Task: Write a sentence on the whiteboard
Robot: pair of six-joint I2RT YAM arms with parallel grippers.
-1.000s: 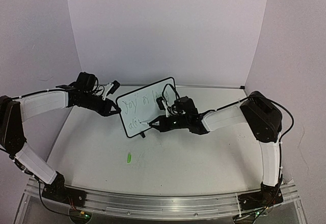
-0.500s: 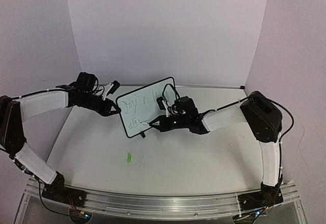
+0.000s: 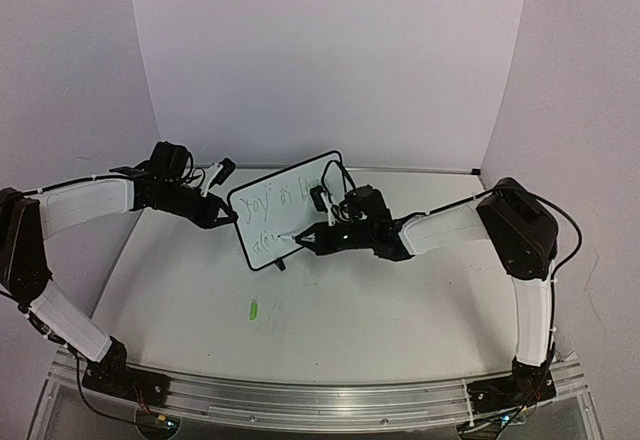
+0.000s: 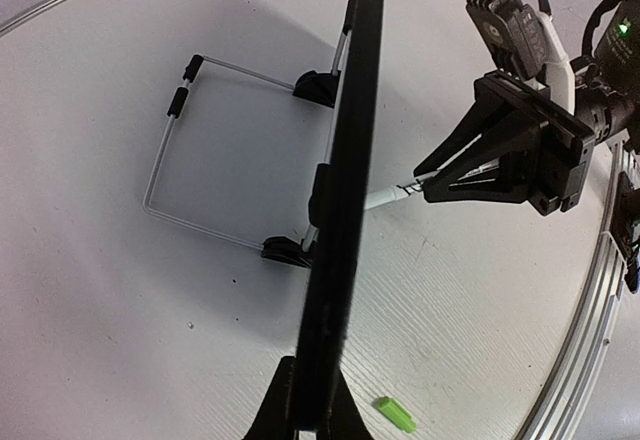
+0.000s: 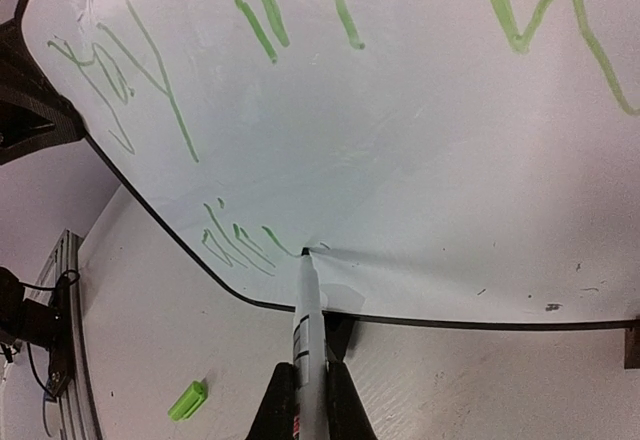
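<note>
Right gripper [image 5: 309,398]: clamped on marker [image 5: 308,315] | marker tip: touching whiteboard [image 5: 430,170] at end of sentence's [image 5: 236,241] lower line | left gripper [image 4: 310,415]: clamped on whiteboard's side edge

Both my arms wear smooth white shells over their long links, with black housings at every joint. My left arm [image 3: 85,205] has a thin black wire [image 3: 90,181] running along the top of its shell, and a cluster of black parts with white clips at the wrist [image 3: 175,165]. My right arm [image 3: 445,228] has a bulky, rounded black elbow [image 3: 518,228], and a black cable [image 3: 568,235] loops out of it on the right. My right gripper [image 4: 432,182] is matt black, its fingers [image 4: 490,193] flat triangles with open struts. Behind them are a black-and-white camera block [image 4: 520,30] and a small green light [image 4: 622,28]. My left gripper [image 3: 222,216] is black too, as are my bases [image 3: 105,368] at the near edge.
</note>
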